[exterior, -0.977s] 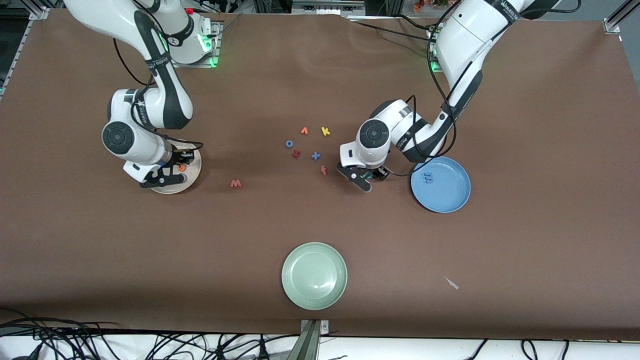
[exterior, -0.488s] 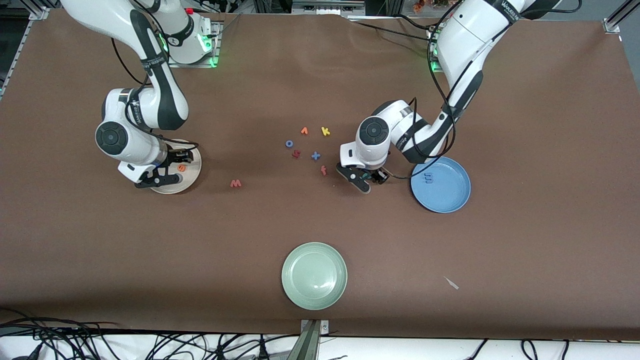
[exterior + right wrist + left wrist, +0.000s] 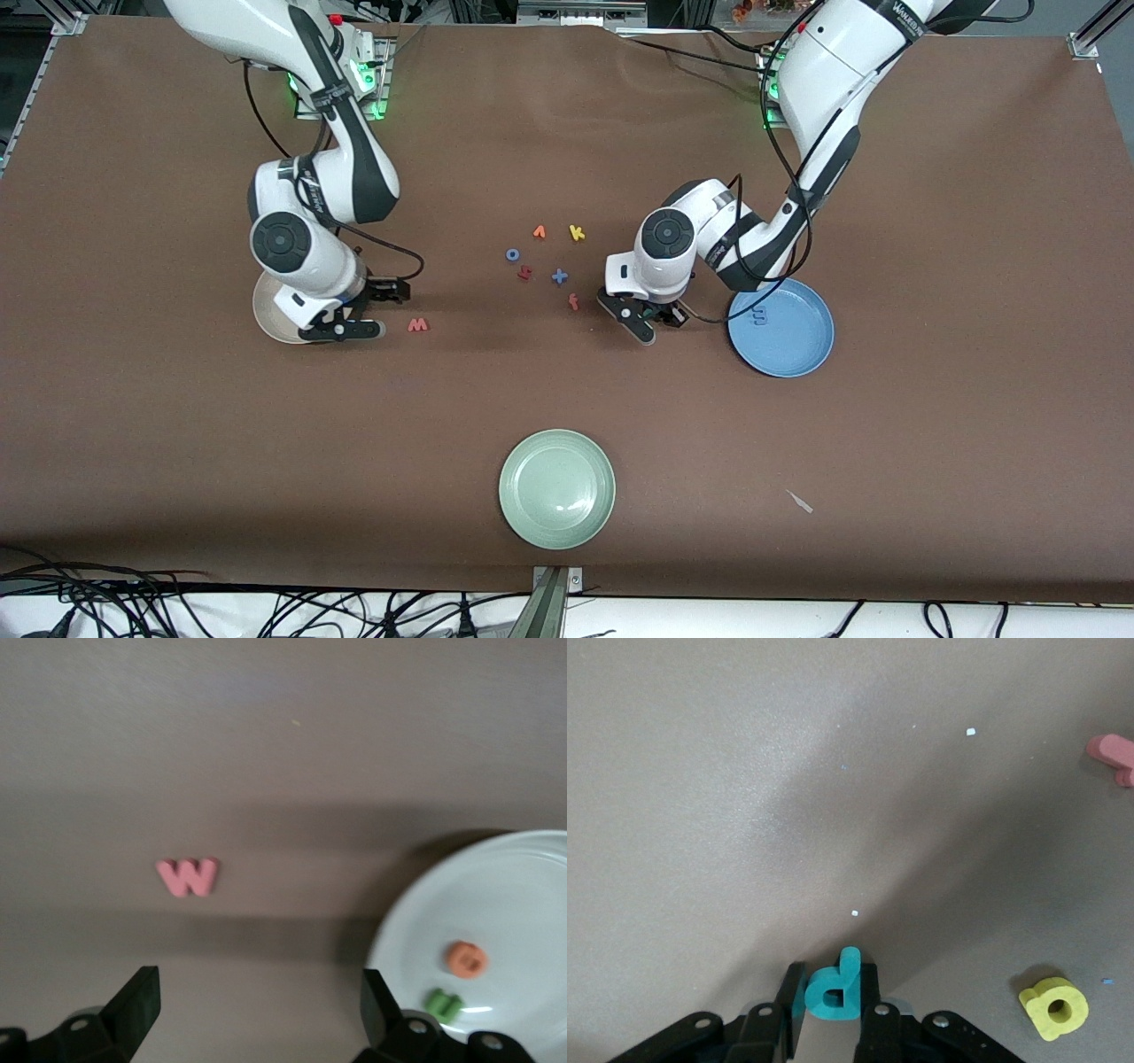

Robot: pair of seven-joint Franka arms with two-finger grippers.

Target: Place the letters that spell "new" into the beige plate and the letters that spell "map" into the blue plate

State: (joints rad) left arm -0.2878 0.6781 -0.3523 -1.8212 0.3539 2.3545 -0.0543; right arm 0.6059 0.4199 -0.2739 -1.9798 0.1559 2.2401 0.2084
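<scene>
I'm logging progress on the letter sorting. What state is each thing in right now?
Left pincer: shut on the teal p, low at the table.
Right pincer: open, between the beige plate and the pink w.
Beige plate: holds the orange e and green n.
Pink w: loose on the table.
Yellow a: loose on the table.
Blue plate: holds the blue m.
Green plate: empty.
</scene>
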